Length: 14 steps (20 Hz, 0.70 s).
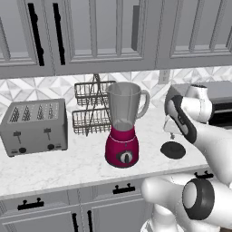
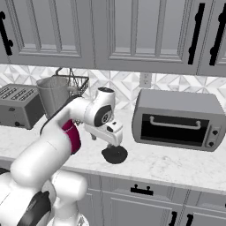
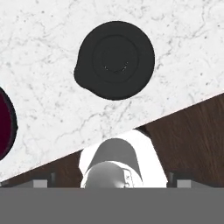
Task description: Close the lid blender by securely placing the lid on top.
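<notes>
Left base view: the blender (image 1: 122, 131) stands on the marble counter (image 1: 54, 167), its magenta base carrying a clear grey jar whose mouth is uncovered and which appears to hold nothing. The lid (image 1: 173, 150), a flat black disc, lies on the counter to the blender's right, apart from it. A silver toaster (image 1: 33, 127) sits to the blender's left, and a two-tier wire rack (image 1: 93, 108) with bare baskets stands behind. The gripper (image 1: 171, 135) hangs just above the lid; whether its fingers are spread or pressed together cannot be told. Right base view: the arm reaches over the counter, partly covering the blender, and the lid (image 2: 114, 154) lies below the hand, near the counter's front edge. A toaster oven (image 2: 178, 120), door closed, stands to the right. Hand view: the lid (image 3: 114, 60) lies flat on the marble, with the blender's magenta base (image 3: 6, 124) at the left edge.
</notes>
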{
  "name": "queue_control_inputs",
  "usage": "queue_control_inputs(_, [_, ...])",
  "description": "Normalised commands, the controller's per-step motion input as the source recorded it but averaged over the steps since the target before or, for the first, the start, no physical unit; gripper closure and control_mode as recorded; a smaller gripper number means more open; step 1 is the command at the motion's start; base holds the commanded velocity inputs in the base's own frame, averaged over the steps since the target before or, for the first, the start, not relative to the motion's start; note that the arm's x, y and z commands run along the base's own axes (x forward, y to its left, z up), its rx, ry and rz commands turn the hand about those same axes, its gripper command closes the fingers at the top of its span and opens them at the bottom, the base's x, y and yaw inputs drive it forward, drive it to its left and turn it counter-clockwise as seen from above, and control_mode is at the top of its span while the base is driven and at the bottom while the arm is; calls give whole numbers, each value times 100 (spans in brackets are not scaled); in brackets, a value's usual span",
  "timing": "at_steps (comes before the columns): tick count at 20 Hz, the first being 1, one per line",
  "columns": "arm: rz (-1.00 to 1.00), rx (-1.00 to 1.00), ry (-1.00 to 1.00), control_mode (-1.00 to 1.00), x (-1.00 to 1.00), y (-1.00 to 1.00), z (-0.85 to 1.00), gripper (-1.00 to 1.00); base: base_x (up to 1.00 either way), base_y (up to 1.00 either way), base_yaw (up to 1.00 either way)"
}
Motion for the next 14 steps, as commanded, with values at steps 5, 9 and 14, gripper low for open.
queue_control_inputs(5, [-14, 0, 1, -100, 26, -1, -37, -100, 0, 0, 0])
queue_control_inputs(9, [-4, 0, 0, -100, 25, -6, -27, -100, 0, 0, 0])
queue_control_inputs(14, [0, 0, 0, -100, 13, -24, -28, -100, 0, 0, 0])
